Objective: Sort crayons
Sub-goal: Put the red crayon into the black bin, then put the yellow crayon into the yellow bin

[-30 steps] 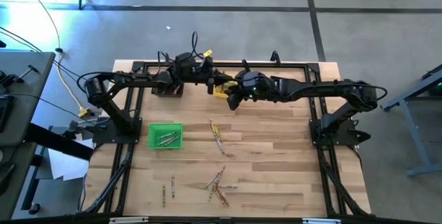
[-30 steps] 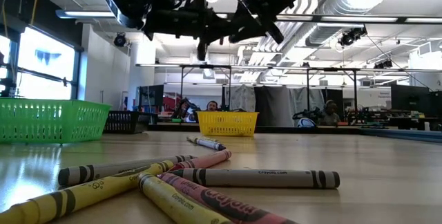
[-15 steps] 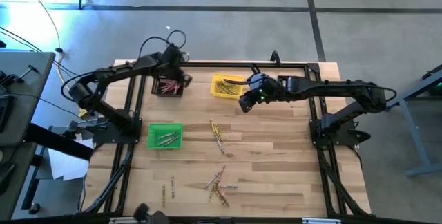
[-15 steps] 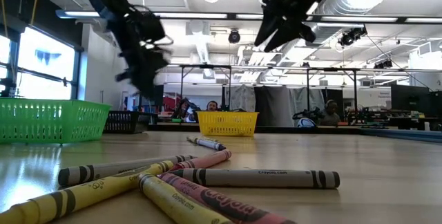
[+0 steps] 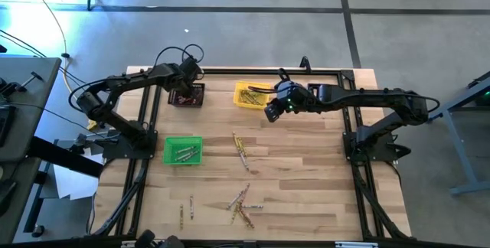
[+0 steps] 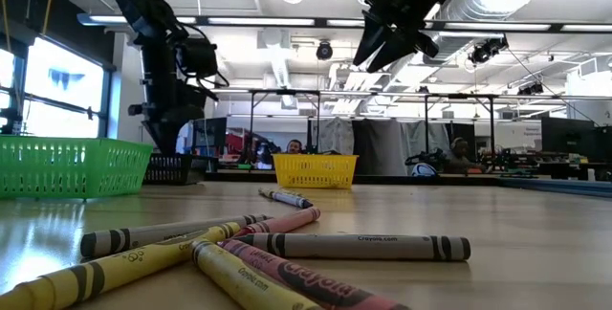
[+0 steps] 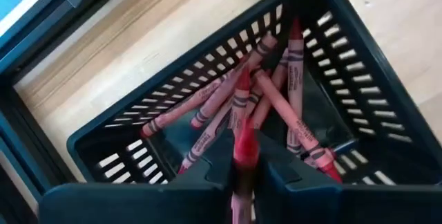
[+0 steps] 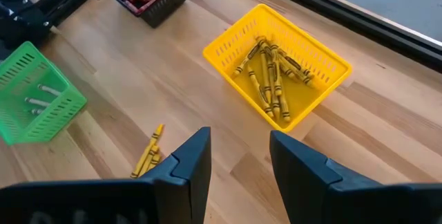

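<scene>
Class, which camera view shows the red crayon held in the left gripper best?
The left wrist view: the red crayon is pinched in the left gripper over the black bin. The high and low views show only the arm there; the right wrist view shows that bin far off.

"crayola.com" is printed small on the grey crayon [image 6: 359,245] lying nearest on the desk [image 6: 535,253]; the red crayon's [image 6: 316,286] label lettering cannot be made out.
</scene>
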You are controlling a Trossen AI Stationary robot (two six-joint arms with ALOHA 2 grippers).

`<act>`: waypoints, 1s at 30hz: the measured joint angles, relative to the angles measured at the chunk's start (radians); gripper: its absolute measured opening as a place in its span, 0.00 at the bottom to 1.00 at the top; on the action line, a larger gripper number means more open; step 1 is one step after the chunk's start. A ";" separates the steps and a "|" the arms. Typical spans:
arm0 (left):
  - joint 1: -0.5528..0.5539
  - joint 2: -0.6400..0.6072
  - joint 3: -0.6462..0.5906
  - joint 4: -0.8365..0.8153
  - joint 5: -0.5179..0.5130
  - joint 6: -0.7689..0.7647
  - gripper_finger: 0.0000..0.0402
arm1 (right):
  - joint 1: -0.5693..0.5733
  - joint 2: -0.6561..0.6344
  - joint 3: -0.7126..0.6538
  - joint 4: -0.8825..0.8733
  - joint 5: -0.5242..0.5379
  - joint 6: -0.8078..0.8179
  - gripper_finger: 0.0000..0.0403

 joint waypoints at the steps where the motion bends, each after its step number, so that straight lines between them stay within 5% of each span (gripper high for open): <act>1: 0.000 0.000 0.000 0.000 0.000 0.007 0.10 | 0.000 0.000 0.000 0.000 0.000 0.000 0.33; 12: -0.007 -0.013 0.043 0.001 0.082 0.048 0.18 | 0.000 0.000 0.000 -0.008 -0.007 0.068 0.33; 23: -0.136 -0.202 0.127 0.004 0.446 0.111 0.17 | 0.076 0.033 0.000 -0.064 -0.015 0.336 0.33; 30: -0.253 -0.288 0.127 -0.003 0.455 0.059 0.17 | 0.162 0.179 0.000 -0.060 -0.113 0.415 0.33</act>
